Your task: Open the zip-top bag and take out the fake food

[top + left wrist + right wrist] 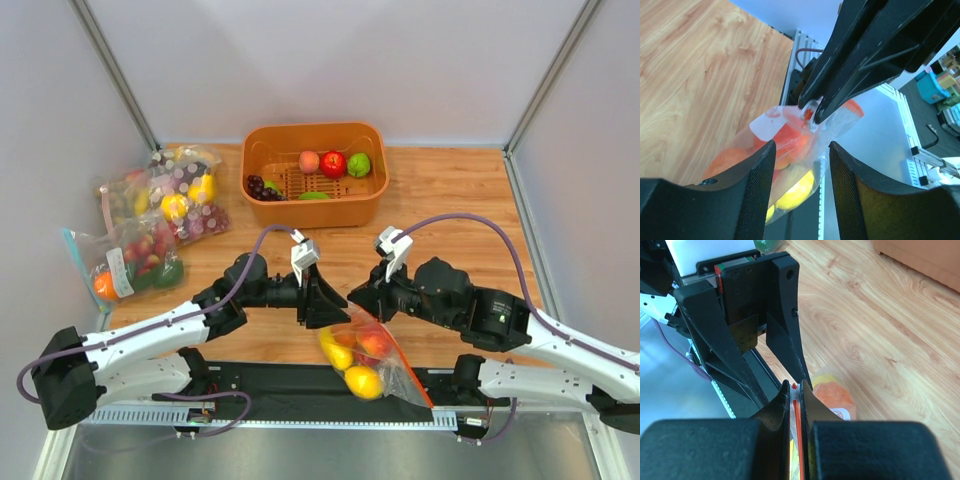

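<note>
Pinching zip-top bag (372,352), right gripper (796,386)

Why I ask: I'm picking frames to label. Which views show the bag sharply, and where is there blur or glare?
Top view: evenly lit, sharp, bag clear, shadows soft. Left wrist view: bag fairly sharp, left gripper dark up close, background at right washed out. Right wrist view: table sharp, right gripper black and blurred near the lens, bag mostly hidden.
</note>
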{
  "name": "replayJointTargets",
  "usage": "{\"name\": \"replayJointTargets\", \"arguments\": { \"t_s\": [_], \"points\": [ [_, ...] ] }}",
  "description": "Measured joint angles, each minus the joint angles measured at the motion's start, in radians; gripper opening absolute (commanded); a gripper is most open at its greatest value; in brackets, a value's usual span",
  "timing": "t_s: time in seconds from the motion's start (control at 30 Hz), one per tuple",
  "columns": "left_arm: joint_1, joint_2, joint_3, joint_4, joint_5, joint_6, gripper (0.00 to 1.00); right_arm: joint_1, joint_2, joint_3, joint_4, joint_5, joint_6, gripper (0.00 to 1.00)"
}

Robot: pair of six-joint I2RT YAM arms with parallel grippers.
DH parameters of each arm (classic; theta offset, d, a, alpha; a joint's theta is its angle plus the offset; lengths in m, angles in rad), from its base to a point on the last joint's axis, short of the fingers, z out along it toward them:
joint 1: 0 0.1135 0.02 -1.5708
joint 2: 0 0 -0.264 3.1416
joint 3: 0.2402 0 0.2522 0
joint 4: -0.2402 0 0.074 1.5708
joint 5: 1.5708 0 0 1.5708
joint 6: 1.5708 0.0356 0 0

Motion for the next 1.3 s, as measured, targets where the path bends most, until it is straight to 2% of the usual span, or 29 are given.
{"name": "replayJointTargets", "arguments": {
  "t_s": [0.23,0.33,0.63,0.73,0.83,0.87,0.97,1.0,1.03,1.1,1.13,1.23,1.3],
  "points": [
    [-0.003,0.034,0.0,0.117,0.0,-0.048,0.55,0.0,-0.003,-0.024,0.007,0.0,0.022,0.0],
    [-0.005,0.05,0.0,0.156,0.0,-0.06,0.5,0.0,-0.01,-0.034,0.008,0.0,0.029,0.0],
    [-0.023,0.094,0.0,0.197,0.008,-0.082,0.48,0.0,-0.046,-0.046,0.015,0.016,0.045,0.01],
    [-0.027,0.1,0.0,0.21,0.008,-0.089,0.37,0.0,-0.051,-0.046,0.015,0.019,0.047,0.0],
    [-0.029,0.108,0.0,0.222,0.008,-0.097,0.21,0.0,-0.052,-0.046,0.015,0.019,0.051,0.0],
    [-0.029,0.113,0.0,0.225,0.008,-0.099,0.13,0.0,-0.052,-0.046,0.015,0.019,0.053,0.0],
    [-0.029,0.124,0.0,0.233,0.01,-0.101,0.03,0.0,-0.057,-0.046,0.011,0.019,0.053,0.01],
    [-0.03,0.126,0.0,0.237,0.012,-0.1,0.0,0.0,-0.058,-0.046,0.01,0.019,0.053,0.04],
    [-0.031,0.127,0.0,0.239,0.013,-0.1,0.0,0.0,-0.06,-0.046,0.008,0.019,0.054,0.14],
    [-0.034,0.127,0.0,0.244,0.013,-0.1,0.0,0.0,-0.065,-0.046,0.007,0.018,0.064,0.25],
    [-0.035,0.127,0.0,0.244,0.013,-0.1,0.0,0.0,-0.068,-0.046,0.007,0.018,0.065,0.34],
    [-0.036,0.127,0.0,0.244,0.016,-0.1,0.0,0.0,-0.082,-0.046,0.007,0.02,0.07,0.44],
    [-0.036,0.127,0.0,0.244,0.016,-0.1,0.0,0.0,-0.089,-0.046,0.007,0.019,0.071,0.46]
  ]
}}
